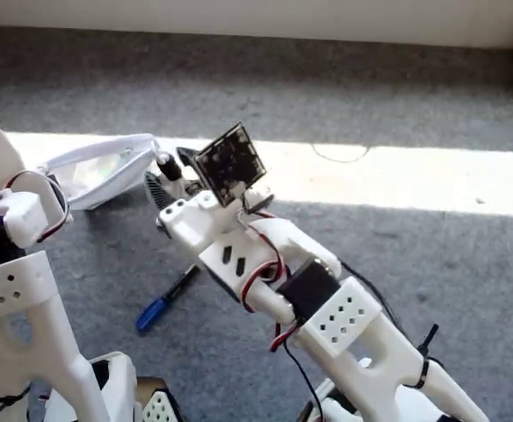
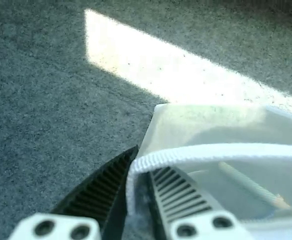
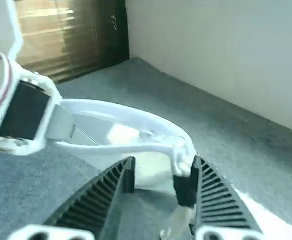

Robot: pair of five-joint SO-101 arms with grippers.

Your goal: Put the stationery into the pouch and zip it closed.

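Observation:
The clear pouch [image 1: 98, 171] with a white zipper rim is held up above the grey carpet, its mouth held wide. My left gripper [image 2: 143, 167] is shut on the rim at one end of the pouch [image 2: 211, 130], and a pencil [image 2: 251, 186] lies inside. My right gripper [image 1: 164, 180] is at the pouch's other end. In the right wrist view it [image 3: 165, 167] stands open just before the pouch mouth [image 3: 121, 117], with a small white and black item [image 3: 185, 180] against one finger. A blue pen [image 1: 164, 301] lies on the carpet nearer the arm bases.
A bright sunlit band [image 1: 397, 176] crosses the carpet behind the pouch. My right arm's body [image 1: 309, 299] stretches diagonally over the middle. The left arm's body [image 1: 15, 264] fills the near left. A wall [image 3: 226, 50] runs along the far side.

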